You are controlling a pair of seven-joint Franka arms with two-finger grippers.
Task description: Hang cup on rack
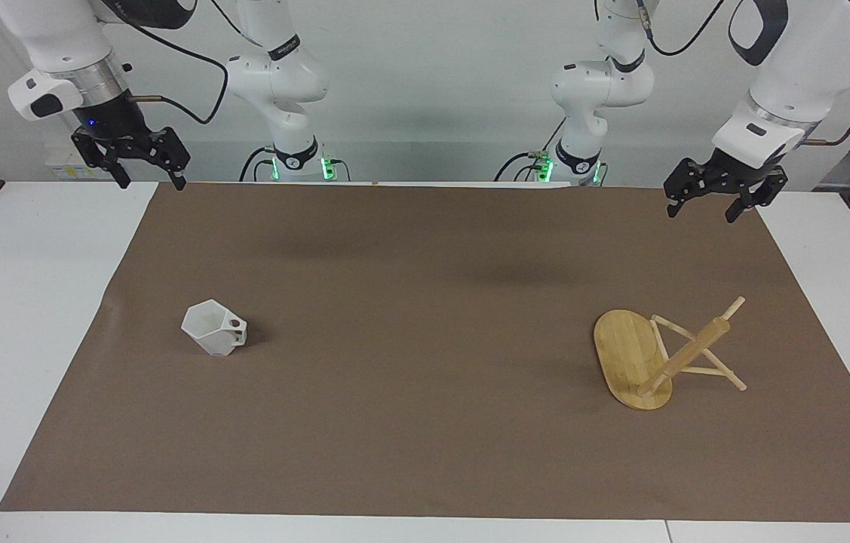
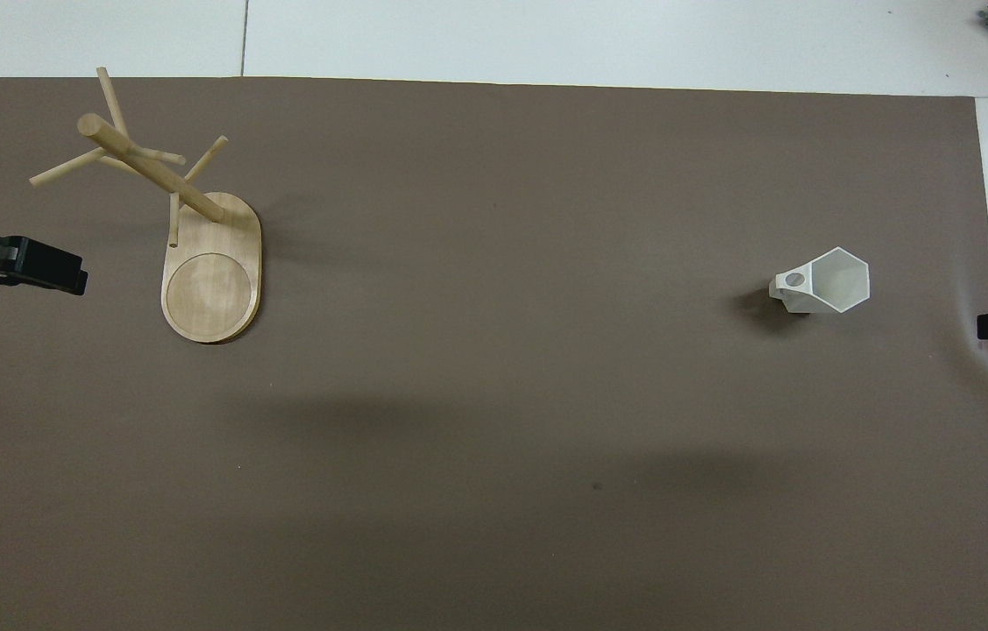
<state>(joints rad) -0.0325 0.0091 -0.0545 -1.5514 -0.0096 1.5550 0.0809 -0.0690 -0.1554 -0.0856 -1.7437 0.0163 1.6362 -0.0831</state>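
With both the right gripper and left gripper hanging spread and empty, the cup is looking light, rigid and chippable, best pinched across its rim wall

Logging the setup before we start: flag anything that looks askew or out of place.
Nothing stands out. The rack stands on its base toward the left arm's end, the cup upright toward the right arm's end. The left gripper and right gripper wait open, raised.

Cup open all round; rack well apart, pegs fanning out on several sides in facing view.
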